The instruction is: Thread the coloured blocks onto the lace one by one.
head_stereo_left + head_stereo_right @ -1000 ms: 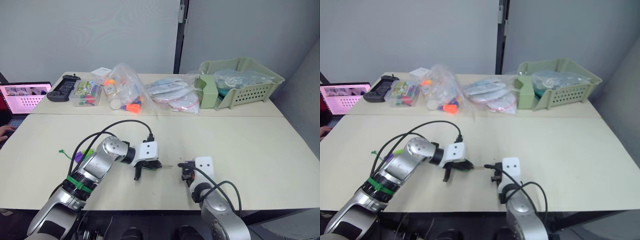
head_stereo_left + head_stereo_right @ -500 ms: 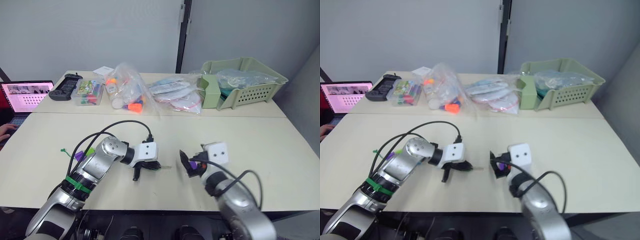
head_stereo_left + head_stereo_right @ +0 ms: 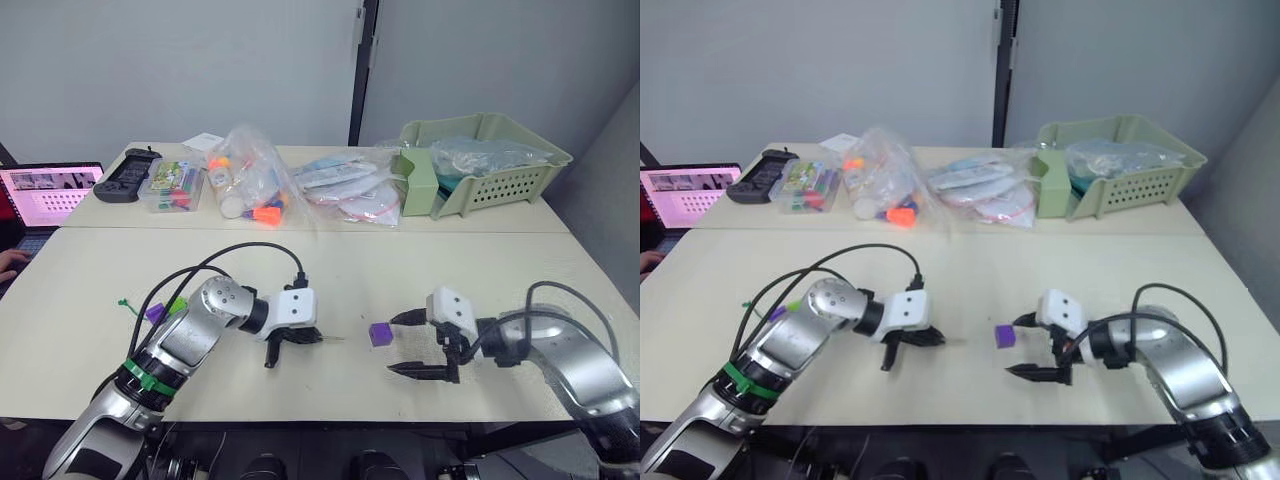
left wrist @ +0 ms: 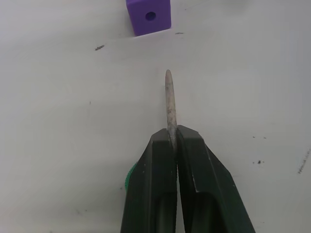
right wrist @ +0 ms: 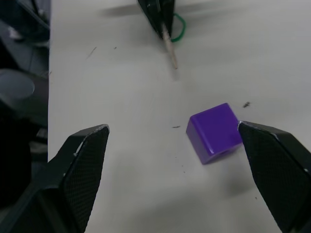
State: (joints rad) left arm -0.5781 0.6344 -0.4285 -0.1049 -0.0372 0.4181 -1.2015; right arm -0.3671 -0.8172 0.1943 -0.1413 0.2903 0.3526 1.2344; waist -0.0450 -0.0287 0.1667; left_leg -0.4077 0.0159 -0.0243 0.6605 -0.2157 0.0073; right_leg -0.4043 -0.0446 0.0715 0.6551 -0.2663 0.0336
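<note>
Purple block (image 3: 379,334) sits on the pale worktop (image 3: 420,275) between the two grippers, with a round hole showing in the face turned toward the left gripper (image 3: 318,338). That gripper's jaws are closed on the lace (image 4: 168,104), pinching its stiff pale tip so that the tip sticks out past the fingertips and points toward the block without touching it. A small loop of the green cord shows just behind the closed fingers (image 4: 194,170) in the left wrist view.

The right gripper (image 3: 404,344) lies low over the worktop just beside the block, on the side away from the lace, with its jaws spread wide and holding nothing. In the right wrist view one finger (image 5: 272,170) looks to be touching or nearly touching a corner of the block; I cannot tell which. The other finger stands well apart from it.

Near the left arm's elbow, another purple block (image 3: 155,313) and a lime green block (image 3: 177,304) lie on the worktop close together, with a bit of green cord (image 3: 127,303) beside them.

At the back of the worktop are a laptop (image 3: 45,196), a black controller (image 3: 125,178), a clear box of coloured pieces (image 3: 172,186), clear plastic bags (image 3: 250,180) and a pale green basket (image 3: 485,160).
</note>
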